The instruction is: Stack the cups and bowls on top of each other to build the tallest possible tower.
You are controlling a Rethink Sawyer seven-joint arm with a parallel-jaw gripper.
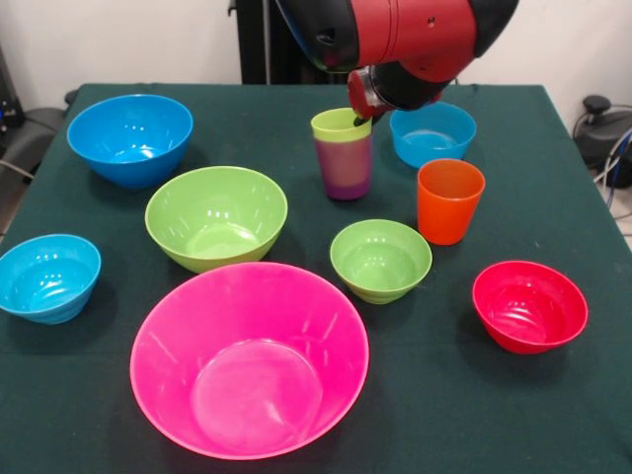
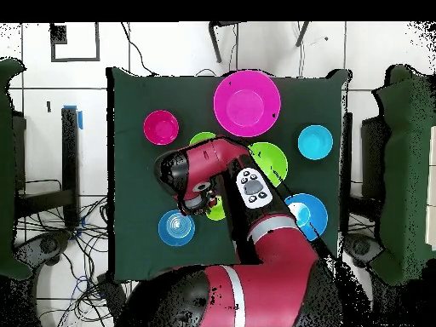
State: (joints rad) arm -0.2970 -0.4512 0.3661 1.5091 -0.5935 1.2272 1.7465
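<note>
Green cloth (image 1: pixel 553 415) covered the table; no writing was readable; gripper (image 1: pixel 363 111) finger spread could not be told above the lime cup (image 1: pixel 339 125).

My counter (image 1: pixel 553 415) has a dark green cloth cover, wrinkle-free. Plain white wall (image 1: pixel 118 39) behind it. Floor (image 2: pixel 170 47) is pale tile with dark grout lines, cables (image 2: pixel 85 281) trailing over it beside the counter. Dark chairs (image 2: pixel 400 170) at both sides. Even, soft light.

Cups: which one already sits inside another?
The lime green cup, nested in the purple cup under the hand. The orange cup stands alone, empty, to its side.
</note>
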